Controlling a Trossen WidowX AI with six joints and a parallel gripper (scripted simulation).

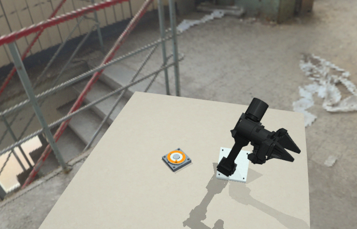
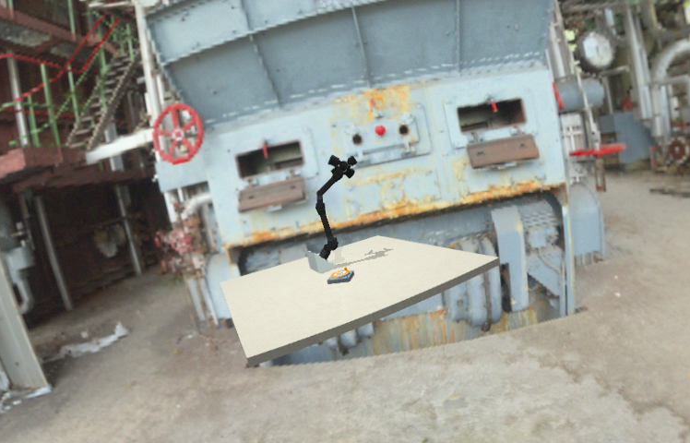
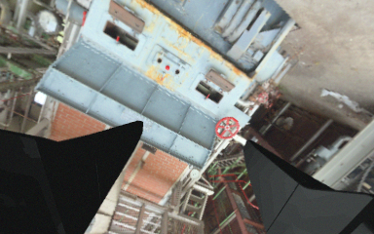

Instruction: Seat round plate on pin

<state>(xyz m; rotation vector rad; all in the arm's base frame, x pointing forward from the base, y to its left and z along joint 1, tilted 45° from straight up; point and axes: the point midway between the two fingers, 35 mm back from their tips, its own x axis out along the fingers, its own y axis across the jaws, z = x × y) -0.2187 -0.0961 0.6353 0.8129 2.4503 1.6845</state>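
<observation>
Top view: plate bears no writing.

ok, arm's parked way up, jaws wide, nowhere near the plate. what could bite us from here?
1. The gripper is open, high above the table and pointing away from the plate; the wrist view shows only background, so the approach likely starts without a close view.
2. The orange tab is tiny in the top view; pin and hole can't be made out, so rotation may misjudge.
3. The base is small and might shift if pushed.
</observation>
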